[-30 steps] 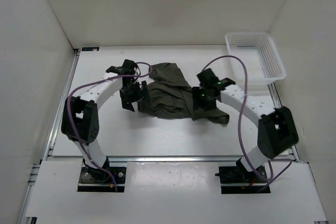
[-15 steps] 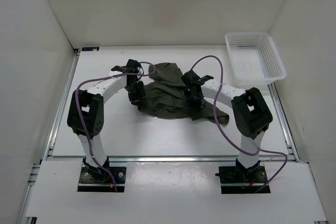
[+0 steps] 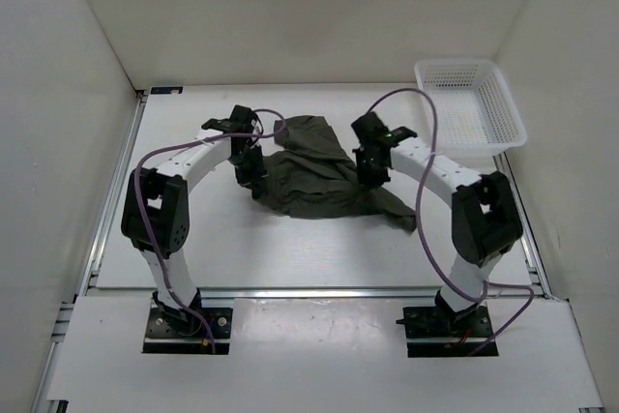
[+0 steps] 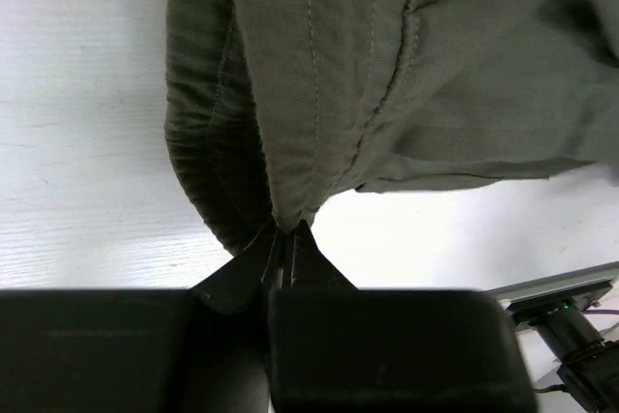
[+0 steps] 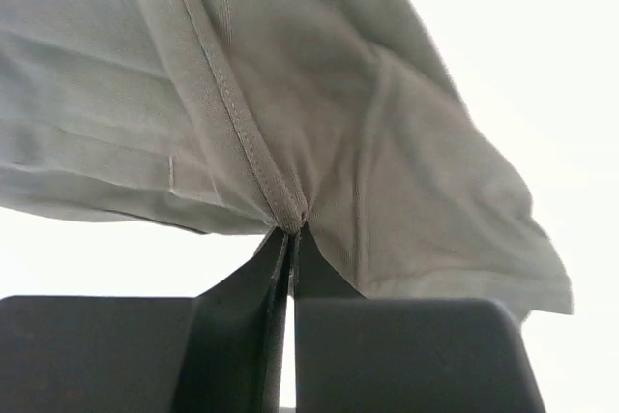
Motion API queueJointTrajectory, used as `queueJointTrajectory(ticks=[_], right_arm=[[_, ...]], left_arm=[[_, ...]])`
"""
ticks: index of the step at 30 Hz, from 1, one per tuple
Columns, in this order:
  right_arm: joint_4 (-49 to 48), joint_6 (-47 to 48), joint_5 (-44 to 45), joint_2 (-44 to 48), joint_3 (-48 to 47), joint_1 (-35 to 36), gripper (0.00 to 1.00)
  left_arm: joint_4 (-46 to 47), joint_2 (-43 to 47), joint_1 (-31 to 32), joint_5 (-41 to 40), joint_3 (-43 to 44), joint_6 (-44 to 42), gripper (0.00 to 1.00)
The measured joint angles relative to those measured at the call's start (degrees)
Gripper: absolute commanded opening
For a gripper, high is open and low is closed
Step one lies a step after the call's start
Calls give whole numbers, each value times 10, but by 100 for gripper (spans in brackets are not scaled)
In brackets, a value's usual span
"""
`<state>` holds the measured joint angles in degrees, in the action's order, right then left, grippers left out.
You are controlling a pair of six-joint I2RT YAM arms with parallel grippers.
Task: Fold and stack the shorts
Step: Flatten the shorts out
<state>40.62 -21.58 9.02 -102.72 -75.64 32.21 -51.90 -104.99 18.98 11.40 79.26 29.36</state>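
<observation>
The olive-green shorts [image 3: 314, 176] lie crumpled in the middle of the white table, one corner trailing toward the front right. My left gripper [image 3: 253, 169] is at their left edge, shut on a pinch of the fabric. In the left wrist view the cloth [image 4: 387, 74] bunches into folds that run down into the closed tips of the left gripper [image 4: 287, 229]. My right gripper [image 3: 370, 173] is at the right side of the shorts, shut on a seam. In the right wrist view the hem [image 5: 232, 113] gathers at the tips of the right gripper [image 5: 293, 229].
A white mesh basket [image 3: 471, 103] stands at the back right corner. White walls close in the table on the left, back and right. Purple cables loop over both arms.
Both grippers have gone from open to shut on the shorts. The right arm has swung back and rightward, pulling the cloth a little flatter; the left gripper has moved onto the left edge.
</observation>
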Motion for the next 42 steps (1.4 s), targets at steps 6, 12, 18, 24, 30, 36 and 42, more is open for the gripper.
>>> queueJointTrajectory(ticks=[6, 12, 18, 24, 30, 36, 42], right_arm=[[13, 8, -47, 50, -93, -96, 0], [21, -2, -111, -1, -221, -229, 20], [37, -9, -125, -66, -259, -277, 11], [37, -16, -123, -46, -220, -260, 26], [-4, -47, -145, 73, -33, -218, 50], [-83, -177, -233, 171, 195, -226, 59], [-148, -300, -256, 155, 231, -231, 62]], left_arm=[[0, 34, -12, 4, 13, -6, 10], [0, 69, -25, 14, 15, -16, 10], [-2, 90, -37, 15, 15, -24, 10], [-4, 92, -49, 15, 13, -35, 10], [-7, 95, -52, 16, 7, -41, 10], [-9, 101, -53, 20, 7, -43, 10], [-13, 101, -53, 24, 7, -45, 10]])
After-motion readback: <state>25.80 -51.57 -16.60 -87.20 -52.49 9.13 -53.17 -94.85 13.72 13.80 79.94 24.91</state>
